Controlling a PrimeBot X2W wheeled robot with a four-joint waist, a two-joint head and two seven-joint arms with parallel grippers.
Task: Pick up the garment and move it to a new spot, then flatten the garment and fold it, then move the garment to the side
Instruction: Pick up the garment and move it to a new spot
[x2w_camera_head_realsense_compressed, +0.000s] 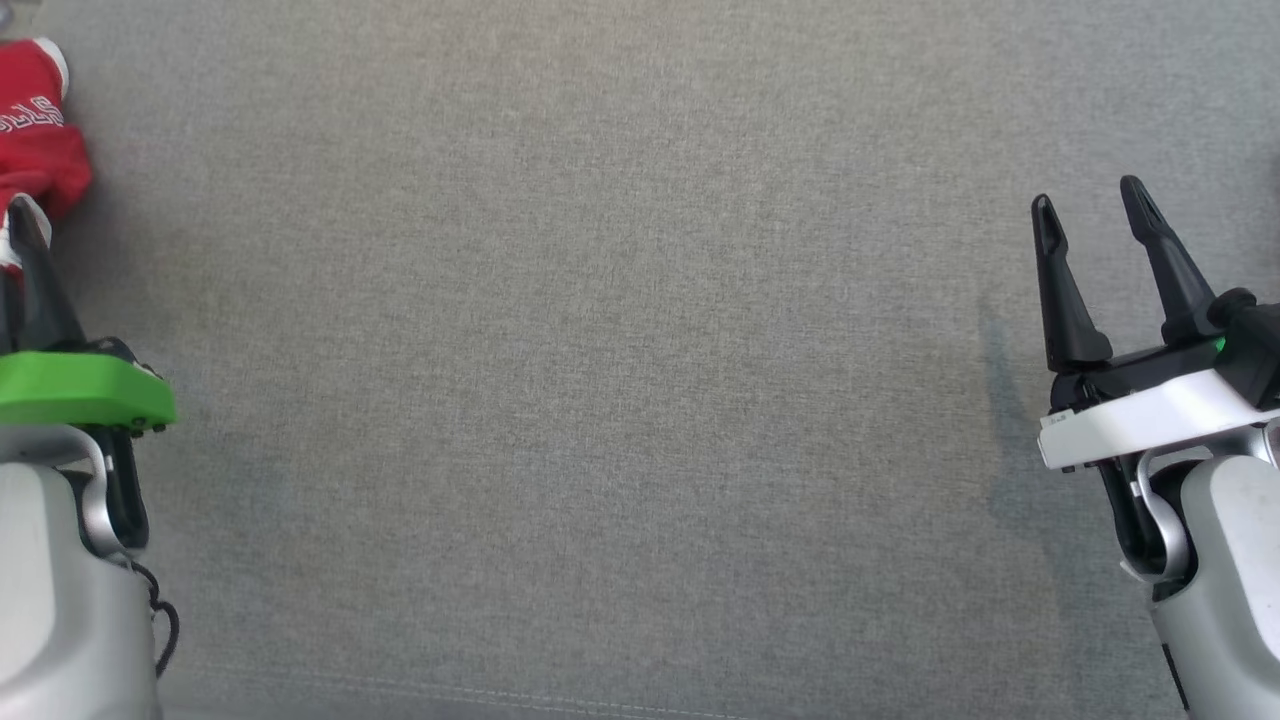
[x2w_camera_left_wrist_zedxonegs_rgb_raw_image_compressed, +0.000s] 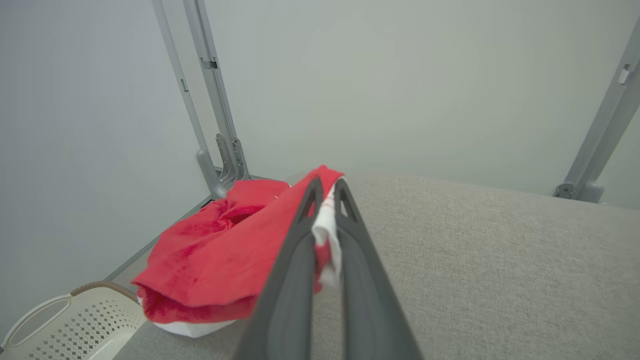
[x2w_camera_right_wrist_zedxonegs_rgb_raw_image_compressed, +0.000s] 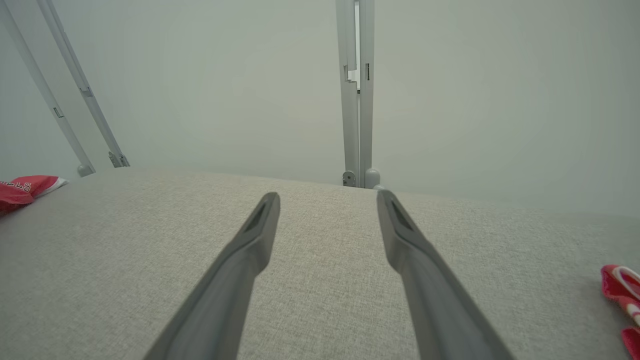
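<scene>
Closest in, the two dark fingers of the left pincer (x2w_camera_left_wrist_zedxonegs_rgb_raw_image_compressed: 326, 189) stand clenched on the garment (x2w_camera_left_wrist_zedxonegs_rgb_raw_image_compressed: 210, 255): a strip of white trim with some red cloth is nipped between them, just short of the tips. From that nip the rest of the red garment (it carries white lettering, as the head view shows) bunches away to the left of the fingers in a loose heap. The heap lies on the grey cloth surface (x2w_camera_left_wrist_zedxonegs_rgb_raw_image_compressed: 475, 260), near its edge. Below and to the left of the heap, off the surface, sits a white perforated basket (x2w_camera_left_wrist_zedxonegs_rgb_raw_image_compressed: 75, 325) with a looped handle. Grey metal posts (x2w_camera_left_wrist_zedxonegs_rgb_raw_image_compressed: 222, 110) rise beyond the heap against a pale wall.

The right pincer (x2w_camera_right_wrist_zedxonegs_rgb_raw_image_compressed: 327, 200) is released, its fingers spread wide over the grey cloth. The garment lies well apart from it, far off to its left. At the lower right of its own view a small piece of red and white cloth (x2w_camera_right_wrist_zedxonegs_rgb_raw_image_compressed: 620, 287) lies on the surface; what it belongs to I cannot tell.
</scene>
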